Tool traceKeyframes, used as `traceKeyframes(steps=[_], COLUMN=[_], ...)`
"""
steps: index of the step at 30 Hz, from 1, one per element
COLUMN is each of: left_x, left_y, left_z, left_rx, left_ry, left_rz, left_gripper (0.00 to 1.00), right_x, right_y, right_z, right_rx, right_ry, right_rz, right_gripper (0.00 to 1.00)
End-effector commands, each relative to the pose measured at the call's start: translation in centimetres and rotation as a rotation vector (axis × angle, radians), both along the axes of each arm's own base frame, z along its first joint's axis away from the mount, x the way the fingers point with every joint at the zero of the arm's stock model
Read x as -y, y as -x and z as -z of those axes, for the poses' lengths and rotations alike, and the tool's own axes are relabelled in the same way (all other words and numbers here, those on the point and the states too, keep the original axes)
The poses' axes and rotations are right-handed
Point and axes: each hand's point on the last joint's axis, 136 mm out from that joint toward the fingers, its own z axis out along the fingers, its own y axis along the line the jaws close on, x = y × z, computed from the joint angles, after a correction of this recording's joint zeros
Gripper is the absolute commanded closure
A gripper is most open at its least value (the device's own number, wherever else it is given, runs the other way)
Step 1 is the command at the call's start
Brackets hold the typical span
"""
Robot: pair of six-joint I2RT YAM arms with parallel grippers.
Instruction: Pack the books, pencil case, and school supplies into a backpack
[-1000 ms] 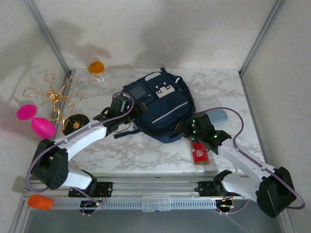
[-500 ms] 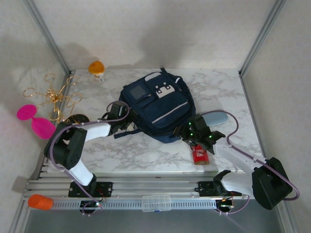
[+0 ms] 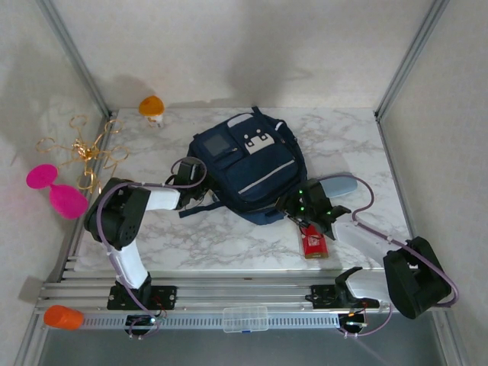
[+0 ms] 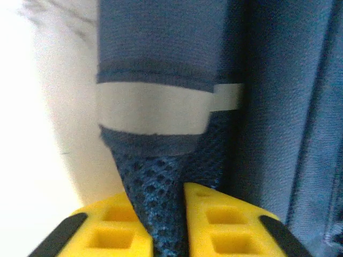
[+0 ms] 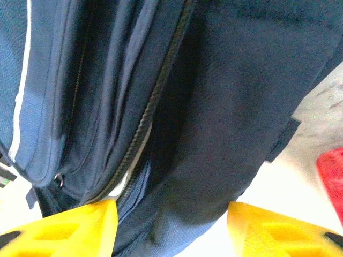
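**Left claw** (image 4: 163,206): closed, with its yellow fingers (image 4: 214,219) pinching a mesh strap (image 4: 161,171) of the backpack (image 3: 248,164). Just ahead of the fingertips a white band (image 4: 153,110) crosses the strap. Navy fabric lies beyond the band and to the claw's right, and bare bench (image 3: 221,236) lies to its left.

**Right claw** (image 5: 170,214): open, fingers apart. A fold of the backpack with its zip (image 5: 153,107) bulges between them, pressing the left finger and leaving a gap at the right one.

**Surroundings:** The red box (image 3: 314,242) lies on the bench just behind the right claw, partly under that arm. The pencil case (image 3: 341,183) lies beside the claw's outer side, one end covered by the wrist and cable. Well out from the left claw are a tangle of gold chain (image 3: 84,149), two pink shapes (image 3: 53,187) and an orange object (image 3: 151,105).

**Obscured:** From above, both wrists hide their fingertips. The box's markings are too small to read, and the close wrist views are blurred.
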Motion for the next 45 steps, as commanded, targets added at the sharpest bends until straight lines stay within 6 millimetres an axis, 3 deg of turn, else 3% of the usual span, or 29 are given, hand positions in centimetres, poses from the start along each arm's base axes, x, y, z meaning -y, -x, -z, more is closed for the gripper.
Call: traceKeyframes(steps=[1,6,12,15,17,22,25,27,32,37,39,45], left_x=[1.1,0.7,2.2,0.3,0.4,5.0,6.4,6.7,8.0,8.3,8.1,8.2], left_y=[-1.1,0.2,4.3,6.1,6.9,7.6,7.4,7.5,7.6,7.9,8.0,7.9], left_z=[-1.1,-3.5,-5.2,-4.9,-5.3,-6.6,-7.5,-7.3,-7.5,-7.7,-8.0,-8.6], left_rx=[0.044,0.078,0.077,0.048,0.071,0.069,0.086,0.068,0.071,0.079,0.085,0.097], left_ry=[0.049,0.053,0.052,0.007,0.038,0.223,0.226,0.215,0.258,0.256,0.257,0.265], left_rz=[0.008,-0.014,-0.069,-0.140,-0.151,-0.110,-0.108,-0.110,-0.087,-0.090,-0.097,-0.098], left_gripper=[1.00,1.00,1.00,1.00,1.00,1.00,1.00,1.00,1.00,1.00,1.00,1.00], right_x=[-0.3,-0.4,-1.8,-0.9,0.1,3.4,5.4,5.5,1.1,-6.8,-9.4,-13.9], right_y=[-2.0,-6.6,-13.5,-15.3,-15.5,-13.1,-10.1,-8.1,-2.8,1.8,2.9,3.3], right_z=[-0.7,-2.7,-5.0,-4.1,-3.8,-5.5,-6.7,-7.5,-9.1,-8.5,-7.7,-4.5], right_rx=[0.080,0.166,0.245,0.182,0.167,0.163,0.158,0.163,0.201,0.226,0.225,0.197], right_ry=[-0.007,-0.048,-0.037,0.029,0.054,0.258,0.339,0.369,0.419,0.368,0.344,0.289], right_rz=[-0.032,-0.052,-0.087,-0.064,-0.064,-0.066,-0.043,-0.057,-0.209,-0.419,-0.470,-0.515], right_gripper=[0.45,0.46,0.44,0.41,0.37,0.22,0.15,0.14,0.20,0.32,0.38,0.50])
